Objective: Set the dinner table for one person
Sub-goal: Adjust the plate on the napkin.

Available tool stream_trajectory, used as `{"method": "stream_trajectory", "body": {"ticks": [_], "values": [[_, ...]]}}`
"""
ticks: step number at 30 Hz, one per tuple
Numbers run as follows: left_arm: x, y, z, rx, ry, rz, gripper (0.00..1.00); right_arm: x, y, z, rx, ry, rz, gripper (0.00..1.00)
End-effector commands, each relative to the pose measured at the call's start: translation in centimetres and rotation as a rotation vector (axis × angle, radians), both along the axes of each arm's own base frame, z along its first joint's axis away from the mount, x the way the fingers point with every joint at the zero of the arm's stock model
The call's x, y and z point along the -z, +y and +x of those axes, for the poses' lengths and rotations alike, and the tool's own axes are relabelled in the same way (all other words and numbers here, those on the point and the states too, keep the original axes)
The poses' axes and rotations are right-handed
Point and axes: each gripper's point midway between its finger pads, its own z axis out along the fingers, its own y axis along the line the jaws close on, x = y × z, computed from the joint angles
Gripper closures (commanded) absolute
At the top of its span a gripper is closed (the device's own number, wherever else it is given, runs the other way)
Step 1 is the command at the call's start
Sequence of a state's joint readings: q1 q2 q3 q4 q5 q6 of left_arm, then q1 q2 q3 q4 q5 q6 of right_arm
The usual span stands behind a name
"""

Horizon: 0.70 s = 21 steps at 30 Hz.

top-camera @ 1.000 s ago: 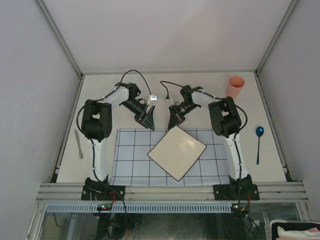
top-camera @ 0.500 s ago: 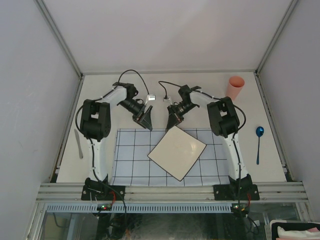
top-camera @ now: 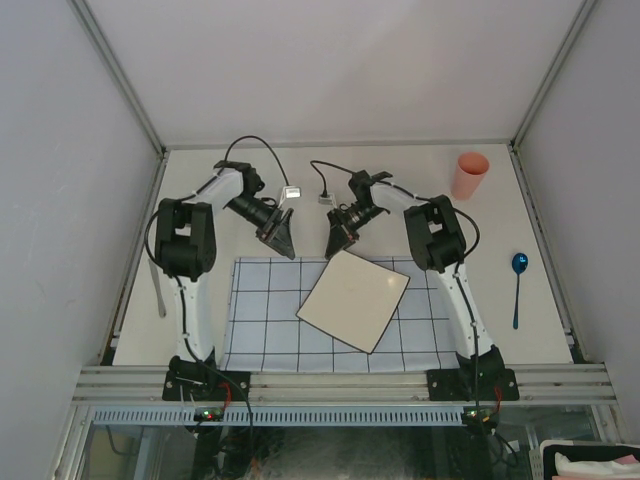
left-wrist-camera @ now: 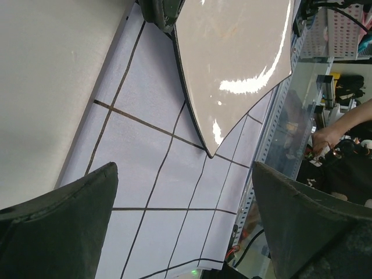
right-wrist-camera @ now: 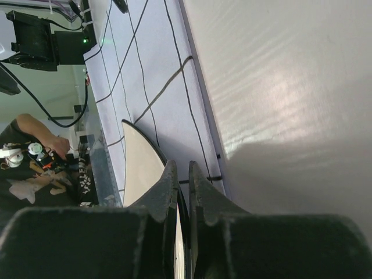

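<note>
A square cream plate [top-camera: 355,300] with a dark rim lies on the light-blue grid cloth [top-camera: 260,320] on the dinner table [top-camera: 400,170]. My right gripper [top-camera: 337,243] is shut on the plate's far corner; in the right wrist view its jaws [right-wrist-camera: 182,174] pinch the thin rim of the plate [right-wrist-camera: 136,168]. My left gripper [top-camera: 283,240] hangs open over the cloth's far edge, left of the plate. Its wide-apart fingers [left-wrist-camera: 64,226] frame bare cloth [left-wrist-camera: 151,174], with the plate [left-wrist-camera: 232,52] ahead of them.
A pink cup [top-camera: 470,175] stands at the table's far right. A blue spoon [top-camera: 517,285] lies along the right edge and a pale knife [top-camera: 157,290] along the left edge. Grey rails and pale walls bound the table.
My right gripper has shifted left and a little back with the plate's corner, turning the plate slightly. The left gripper has drawn left and back, still open.
</note>
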State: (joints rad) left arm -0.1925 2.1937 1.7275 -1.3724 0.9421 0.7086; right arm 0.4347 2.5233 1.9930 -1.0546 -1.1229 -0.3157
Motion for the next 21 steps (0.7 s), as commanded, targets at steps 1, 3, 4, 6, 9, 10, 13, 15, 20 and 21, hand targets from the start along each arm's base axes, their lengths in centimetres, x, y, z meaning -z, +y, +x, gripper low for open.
{"method": "stream_trajectory", "body": {"ticks": [1,3,4,6,9,10,13,15,20,21], "values": [[-2.1,0.8,0.4,-0.003,-0.067,-0.044,0.0,0.4,1.2,2.4,-0.035,-0.164,0.012,1.0],[-2.5,1.4,0.6,-0.017,-0.079,-0.037,0.0,0.3,1.5,2.2,-0.049,-0.159,0.016,1.0],[-2.7,1.7,0.7,-0.026,-0.085,-0.036,0.0,0.2,1.7,2.1,-0.056,-0.158,0.017,1.0],[-3.1,2.2,0.9,-0.045,-0.092,-0.038,0.0,0.1,2.2,1.9,-0.074,-0.161,0.017,1.0],[-3.8,2.9,1.0,-0.064,-0.109,-0.033,0.0,0.1,2.8,1.3,-0.095,-0.17,0.019,1.0],[-4.0,3.1,1.0,-0.071,-0.114,-0.035,0.0,0.1,3.0,1.2,-0.101,-0.174,0.019,1.0],[-4.6,3.7,0.8,-0.09,-0.122,-0.033,0.0,0.0,3.6,0.5,-0.119,-0.173,0.024,1.0],[-4.9,4.2,0.7,-0.103,-0.129,-0.028,0.0,0.2,4.0,0.2,-0.132,-0.174,0.027,1.0],[-5.1,5.8,0.0,-0.142,-0.127,-0.023,0.0,0.3,5.0,-0.6,-0.159,-0.176,0.038,1.0],[-5.0,6.2,-0.3,-0.15,-0.122,-0.022,0.0,0.4,5.2,-0.7,-0.166,-0.179,0.039,1.0]]}}
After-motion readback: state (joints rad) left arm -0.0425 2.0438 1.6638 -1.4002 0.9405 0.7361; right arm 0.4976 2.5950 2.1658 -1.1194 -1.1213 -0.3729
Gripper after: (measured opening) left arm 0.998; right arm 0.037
